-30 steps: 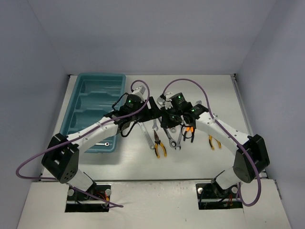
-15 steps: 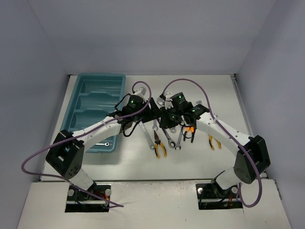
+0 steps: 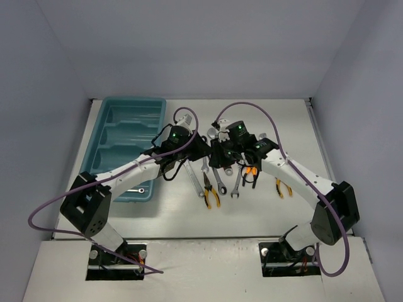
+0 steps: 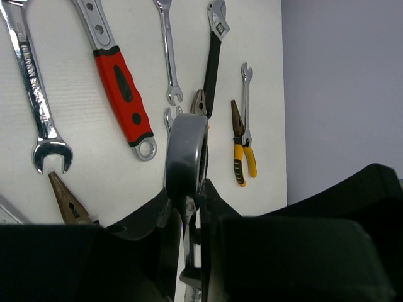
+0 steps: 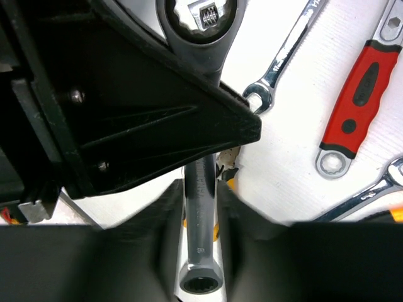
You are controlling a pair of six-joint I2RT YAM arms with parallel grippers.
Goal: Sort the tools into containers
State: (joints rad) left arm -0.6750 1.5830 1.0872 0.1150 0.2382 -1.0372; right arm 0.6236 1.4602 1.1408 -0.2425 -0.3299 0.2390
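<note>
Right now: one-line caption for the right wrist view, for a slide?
Right gripper holds a ratcheting wrench by its shaft, head at the left gripper; red-handled wrench on the table beyond.

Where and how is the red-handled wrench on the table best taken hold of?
Grip the red-handled wrench across the middle of its red handle, probably coming straight down from above. It lies flat on the table, so only its two long edges offer themselves. The handle is its widest, straight stretch, and bare table shows on both sides.
</note>
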